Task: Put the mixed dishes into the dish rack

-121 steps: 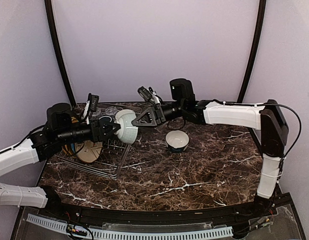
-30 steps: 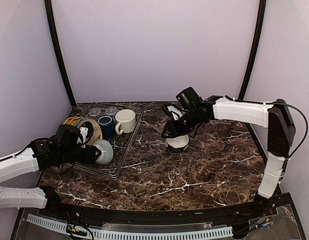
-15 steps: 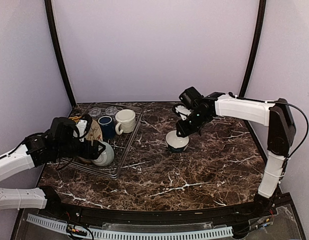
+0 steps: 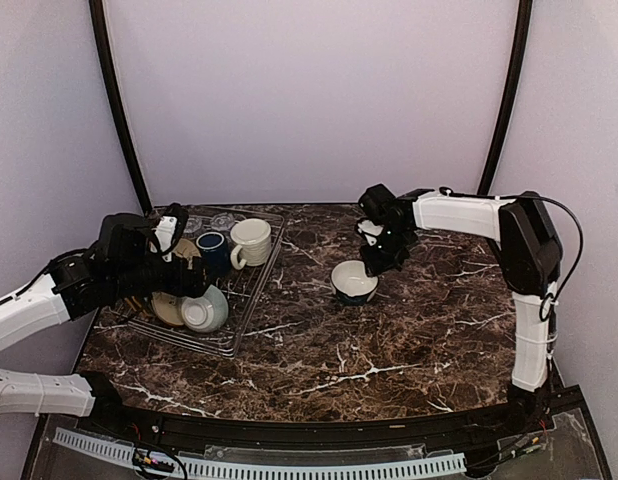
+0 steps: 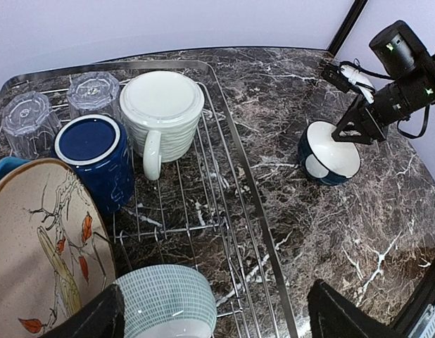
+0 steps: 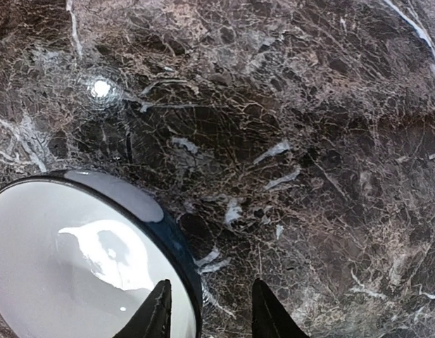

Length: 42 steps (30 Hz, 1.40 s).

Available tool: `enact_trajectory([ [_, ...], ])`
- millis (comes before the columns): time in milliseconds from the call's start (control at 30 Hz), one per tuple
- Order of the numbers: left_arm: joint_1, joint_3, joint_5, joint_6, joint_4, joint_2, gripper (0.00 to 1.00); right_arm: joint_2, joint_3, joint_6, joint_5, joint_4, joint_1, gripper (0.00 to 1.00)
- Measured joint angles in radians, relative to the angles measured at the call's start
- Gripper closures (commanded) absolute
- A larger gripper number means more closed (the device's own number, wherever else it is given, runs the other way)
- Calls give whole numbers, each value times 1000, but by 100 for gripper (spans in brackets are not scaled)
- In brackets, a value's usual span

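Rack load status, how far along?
Done: navy mug, cream mug, two tumblers, floral plate and green bowl sit in the rack; left gripper hangs open over that bowl. In hand: nothing gripped; right gripper straddles the rim of the blue bowl on the table, jaws open. Left: racking that bowl.

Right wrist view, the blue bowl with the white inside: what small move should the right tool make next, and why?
Probably lower the right tool a little and close it on the rim of the blue bowl. It stands open astride that rim, one side over the white inside, the other over the marble table, holding nothing. This bowl looks like the only dish outside the dish rack.
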Motion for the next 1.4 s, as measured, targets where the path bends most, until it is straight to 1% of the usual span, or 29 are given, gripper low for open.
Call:
enact_trajectory([
  [167, 0, 0, 13, 0, 26, 43, 10, 53, 48, 0, -5, -15, 0, 78],
  [233, 0, 2, 20, 0, 35, 60, 7, 59, 54, 1, -5, -16, 0, 84],
  [367, 0, 19, 36, 0, 51, 91, 4, 60, 54, 1, -11, -22, 1, 100],
  [500, 0, 38, 84, -1, 82, 118, 2, 59, 59, -2, -10, -29, 2, 100],
  [667, 0, 56, 185, -32, 152, 157, 1, 47, 59, -15, 3, -27, 19, 100],
  [833, 0, 59, 318, -145, 288, 230, 1, -21, 58, -31, 12, 2, 75, 100],
  [1033, 0, 62, 432, -312, 450, 334, 1, -161, 58, -48, 12, 102, 198, 100],
  [1233, 0, 141, 512, -411, 481, 453, 1, -252, 23, -83, 27, 212, 298, 100],
  [1400, 0, 146, 595, -488, 547, 504, 1, -308, -49, -113, 38, 284, 329, 100],
])
